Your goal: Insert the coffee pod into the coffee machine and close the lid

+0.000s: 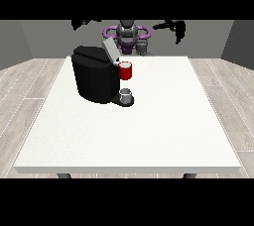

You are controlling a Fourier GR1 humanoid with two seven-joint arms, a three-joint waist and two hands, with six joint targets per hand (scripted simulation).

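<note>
A black coffee machine stands on the white table, left of the middle and toward the far edge. Its grey lid is tilted up and open at the top right of the body. Just beside the machine's right face sits a red thing at the machine. Below it, on the machine's dark base, rests a small grey thing, possibly the coffee pod, though the view does not settle that.

The robot's torso shows beyond the far edge of the table. The hand at the view's left is raised high above and behind the machine, well apart from it and from the lid. The hand at the view's right hangs raised at the far right, well apart from everything on the table. How the fingers of either hand lie cannot be told; neither touches anything. Nothing stands between the hands and the machine.
</note>
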